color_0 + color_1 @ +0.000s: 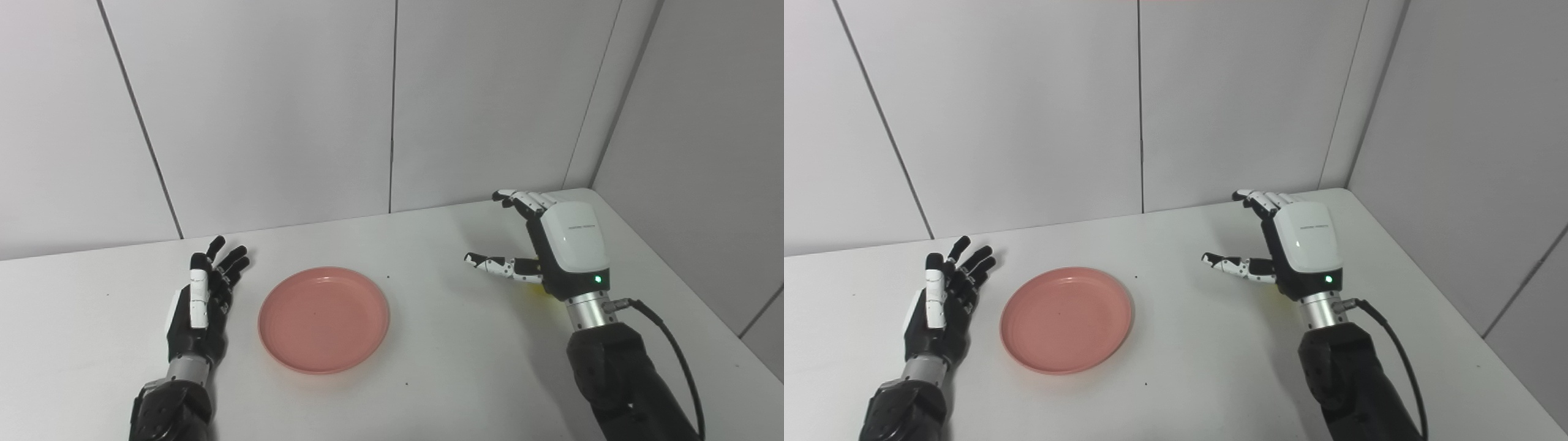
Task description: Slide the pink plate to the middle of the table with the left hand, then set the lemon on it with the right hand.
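**benchrat:** So the pink plate (pixel 323 318) looks about mid-counter already, empty, and the left robot hand (pixel 202 306) sits just beside its left rim with fingers spread, holding nothing and not touching it. I'd call the slide done. Step in hand is the lemon grab, right?

**servo_sue:** Looks like it to me. The right robot hand (pixel 545 245) hovers over the right side of the counter (pixel 429 367), fingers apart, thumb stuck out toward the plate, nothing in it. The lemon (pixel 535 286) is almost fully hidden under the palm; only a sliver of yellow shows by the wrist.

**benchrat:** Tips for the grab?

**servo_sue:** Move right and down so the fruit ends up between thumb and fingers, not under the heel of the palm. It's round, so it'll probably roll if one finger nudges it first; close evenly from both sides. Can't tell which way it lies, so I wouldn't trust a shallow pinch. Wrap it. Keep the left one parked clear of the plate.
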Available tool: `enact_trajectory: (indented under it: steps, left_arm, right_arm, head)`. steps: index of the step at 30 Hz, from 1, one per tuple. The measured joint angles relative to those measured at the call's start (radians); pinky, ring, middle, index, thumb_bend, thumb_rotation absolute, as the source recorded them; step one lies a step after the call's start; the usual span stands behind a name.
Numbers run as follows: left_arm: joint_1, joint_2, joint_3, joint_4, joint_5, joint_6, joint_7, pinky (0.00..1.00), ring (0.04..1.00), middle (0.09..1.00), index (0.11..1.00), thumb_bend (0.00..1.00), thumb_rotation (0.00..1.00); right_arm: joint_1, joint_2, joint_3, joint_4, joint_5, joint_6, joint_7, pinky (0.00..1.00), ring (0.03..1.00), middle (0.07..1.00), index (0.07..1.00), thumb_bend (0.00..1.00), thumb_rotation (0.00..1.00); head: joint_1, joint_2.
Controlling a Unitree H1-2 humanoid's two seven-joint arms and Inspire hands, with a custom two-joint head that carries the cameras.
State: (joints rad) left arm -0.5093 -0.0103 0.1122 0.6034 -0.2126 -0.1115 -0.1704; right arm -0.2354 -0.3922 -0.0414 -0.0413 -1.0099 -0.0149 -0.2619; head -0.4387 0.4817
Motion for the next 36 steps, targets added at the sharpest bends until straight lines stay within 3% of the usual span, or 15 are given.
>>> enact_trajectory:
  steps: [7, 17, 20, 25, 30, 36]
  left_arm:
    - [0.0, 0.002, -0.001, 0.0, 0.0, 0.0, 0.0, 0.96, 0.856, 0.828, 0.934, 0.89, 0.91]
    - [0.0, 0.004, -0.003, 0.0, 0.0, 0.0, -0.002, 0.96, 0.857, 0.825, 0.935, 0.9, 0.91]
    - [0.0, 0.004, -0.003, 0.0, 0.0, 0.002, -0.006, 0.96, 0.861, 0.825, 0.937, 0.9, 0.91]
    - [0.0, 0.005, -0.003, -0.003, 0.0, 0.003, -0.008, 0.95, 0.852, 0.82, 0.934, 0.9, 0.91]
    - [0.001, 0.006, -0.003, -0.004, 0.0, 0.004, -0.008, 0.95, 0.856, 0.818, 0.934, 0.9, 0.91]
    - [0.002, 0.006, -0.006, -0.004, 0.0, 0.005, -0.008, 0.96, 0.857, 0.82, 0.939, 0.9, 0.91]
  right_arm:
    - [-0.004, -0.039, 0.004, 0.069, -0.043, 0.04, -0.004, 0.6, 0.64, 0.663, 0.665, 0.85, 0.72]
    - [-0.005, -0.067, 0.003, 0.164, -0.023, 0.089, -0.024, 0.53, 0.579, 0.622, 0.64, 0.84, 0.7]
    - [0.004, -0.067, 0.005, 0.183, -0.009, 0.089, -0.034, 0.55, 0.594, 0.634, 0.644, 0.82, 0.69]
    - [0.023, -0.066, 0.021, 0.213, 0.006, 0.091, -0.055, 0.57, 0.592, 0.632, 0.645, 0.82, 0.7]
    - [0.023, -0.066, 0.046, 0.261, 0.007, 0.101, -0.058, 0.52, 0.568, 0.625, 0.644, 0.84, 0.73]
    - [0.023, -0.065, 0.081, 0.305, 0.007, 0.13, -0.059, 0.57, 0.599, 0.639, 0.649, 0.84, 0.74]
  head:
    - [0.002, 0.003]
    - [-0.002, 0.003]
    - [-0.002, 0.005]
    - [-0.002, 0.008]
    - [-0.002, 0.008]
    - [0.002, 0.006]
